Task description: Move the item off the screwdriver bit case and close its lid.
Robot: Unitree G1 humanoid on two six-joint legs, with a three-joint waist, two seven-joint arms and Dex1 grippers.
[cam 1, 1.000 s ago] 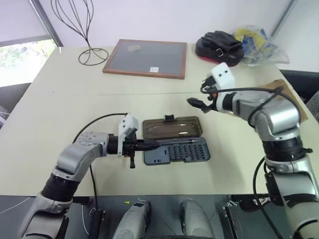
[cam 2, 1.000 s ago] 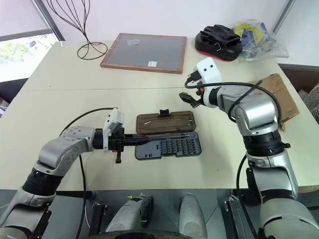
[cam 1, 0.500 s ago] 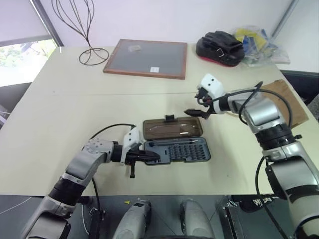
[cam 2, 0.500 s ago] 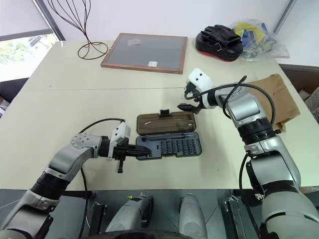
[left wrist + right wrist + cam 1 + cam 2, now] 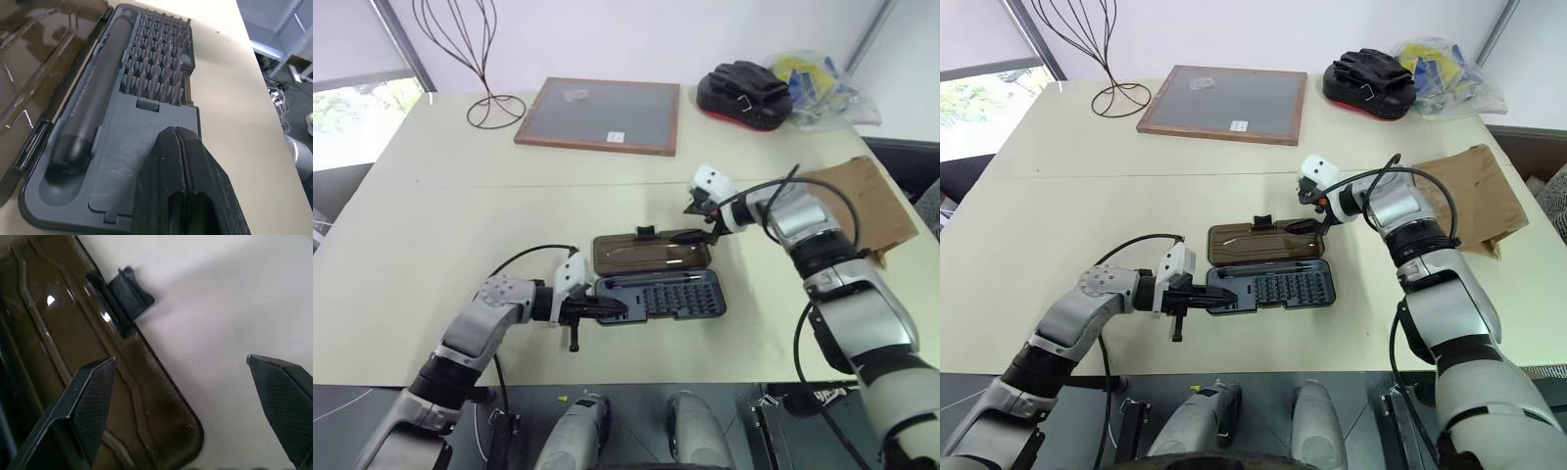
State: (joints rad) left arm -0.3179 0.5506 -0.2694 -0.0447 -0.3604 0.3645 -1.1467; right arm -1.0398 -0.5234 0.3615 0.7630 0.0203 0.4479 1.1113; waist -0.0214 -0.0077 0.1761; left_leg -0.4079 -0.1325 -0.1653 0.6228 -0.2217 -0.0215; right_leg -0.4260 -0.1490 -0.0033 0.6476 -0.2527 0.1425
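The screwdriver bit case (image 5: 662, 297) lies open in the middle of the table, a dark driver handle (image 5: 88, 113) and rows of bits in its grey tray. Its lid (image 5: 651, 252), smoky brown with a black latch tab (image 5: 129, 293), lies flat behind the tray. My left gripper (image 5: 619, 306) is shut and empty, its fingers (image 5: 182, 182) lying over the tray's left end. My right gripper (image 5: 697, 235) is open at the lid's far right corner, one finger (image 5: 92, 404) over the lid and the other over bare table. The item (image 5: 864, 199), a brown paper bag, lies at the table's right edge, well clear of the case.
A wood-framed grey board (image 5: 599, 115) and a wire stand (image 5: 487, 59) are at the back of the table. A black pouch (image 5: 744, 91) and a crumpled plastic bag (image 5: 824, 83) sit at the back right. The table's front edge runs just below the tray.
My right gripper has dropped and tilted down to the lid's far right corner, staying open. My left gripper sank from over the hinge onto the tray's left end, then held still.
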